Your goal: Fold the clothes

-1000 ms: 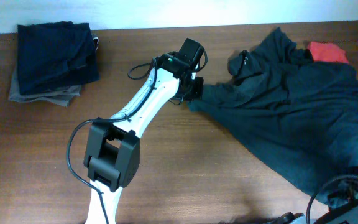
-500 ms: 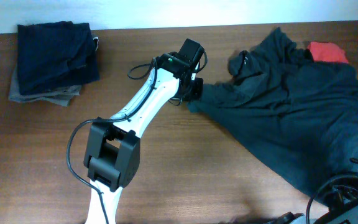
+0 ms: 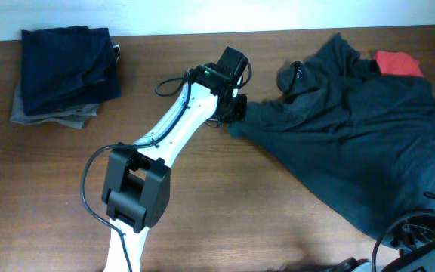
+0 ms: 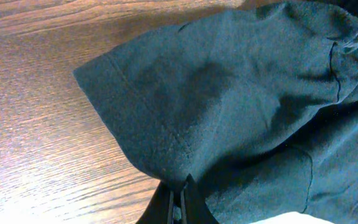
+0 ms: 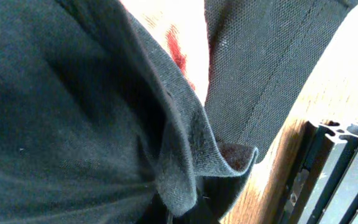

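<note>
The charcoal T-shirt (image 3: 353,143) lies crumpled across the right side of the bench (image 3: 225,196), with a red T-shirt (image 3: 397,63) showing at its far edge. The left gripper (image 4: 180,194) is clamped on the sleeve hem near the bench's middle. The right gripper (image 5: 182,214) is closed on a fold by the near right corner.

Brown wooden tabletop (image 3: 225,196), its grain running side to side, fills nearly the whole overhead view. Along its far edge runs a pale, bluish-white strip (image 3: 202,15) — wall or floor cannot be told. In the left wrist view the bare wood catches a soft sheen of light. A black slotted metal rail (image 5: 340,168) stands just beside the wood in the right wrist view.
</note>
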